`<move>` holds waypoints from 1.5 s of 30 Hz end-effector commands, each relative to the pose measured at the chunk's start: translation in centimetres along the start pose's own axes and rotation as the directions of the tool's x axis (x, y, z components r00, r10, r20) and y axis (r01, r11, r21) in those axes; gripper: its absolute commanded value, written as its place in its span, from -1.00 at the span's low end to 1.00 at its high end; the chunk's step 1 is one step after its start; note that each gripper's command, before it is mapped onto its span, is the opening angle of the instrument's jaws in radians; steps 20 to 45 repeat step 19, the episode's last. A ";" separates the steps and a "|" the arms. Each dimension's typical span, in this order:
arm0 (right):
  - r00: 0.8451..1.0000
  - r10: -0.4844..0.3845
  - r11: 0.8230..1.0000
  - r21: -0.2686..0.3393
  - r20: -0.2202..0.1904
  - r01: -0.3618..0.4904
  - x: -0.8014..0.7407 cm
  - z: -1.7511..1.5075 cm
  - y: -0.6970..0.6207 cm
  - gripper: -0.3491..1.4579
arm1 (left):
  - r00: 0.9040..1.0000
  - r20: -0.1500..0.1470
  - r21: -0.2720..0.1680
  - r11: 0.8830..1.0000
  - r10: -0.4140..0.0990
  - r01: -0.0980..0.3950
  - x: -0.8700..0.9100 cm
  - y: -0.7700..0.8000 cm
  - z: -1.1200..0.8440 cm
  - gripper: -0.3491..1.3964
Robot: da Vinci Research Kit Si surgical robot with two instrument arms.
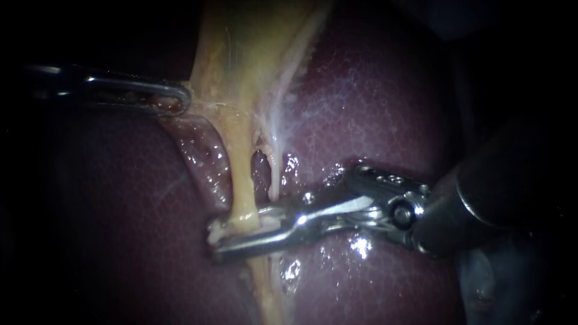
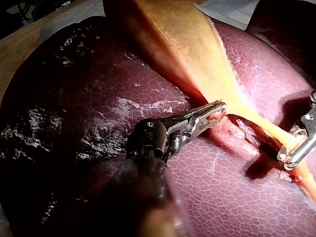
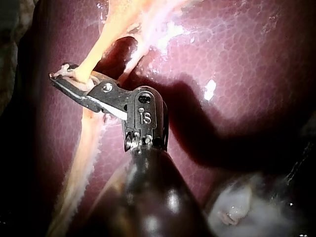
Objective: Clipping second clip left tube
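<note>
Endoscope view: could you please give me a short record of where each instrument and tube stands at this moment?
left instrument: jaws shut on the edge of the gallbladder
right instrument: jaws shut on the left tube, lying across it
left tube: yellowish, runs down from the gallbladder
right tube: paler, beside the left tube, not gripped
liver: dark red, lies under both tubes
</note>
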 end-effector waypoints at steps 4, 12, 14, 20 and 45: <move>1.000 -0.003 1.000 0.023 0.017 0.003 0.01 0.00 0.02 -1.00 | 1.000 0.000 -0.001 1.000 0.000 0.000 0.00 0.00 0.00 -1.00; 1.000 -0.005 1.000 0.012 0.010 0.005 0.01 0.00 0.04 -1.00 | 1.000 0.000 -0.001 1.000 0.000 0.000 0.00 0.00 0.00 -1.00; 1.000 -0.005 1.000 0.011 0.009 0.005 0.01 -0.01 0.05 -1.00 | 1.000 0.000 -0.001 1.000 0.000 0.000 0.00 0.00 0.00 -1.00; 1.000 -0.005 1.000 0.011 0.009 0.005 0.01 -0.03 0.09 -1.00 | 1.000 0.000 0.000 1.000 0.005 -0.005 -0.01 0.00 -0.01 -1.00; 1.000 -0.005 1.000 0.011 0.009 0.005 0.01 -0.03 0.09 -1.00 | 1.000 0.000 0.000 1.000 0.005 -0.005 -0.01 0.00 -0.01 -1.00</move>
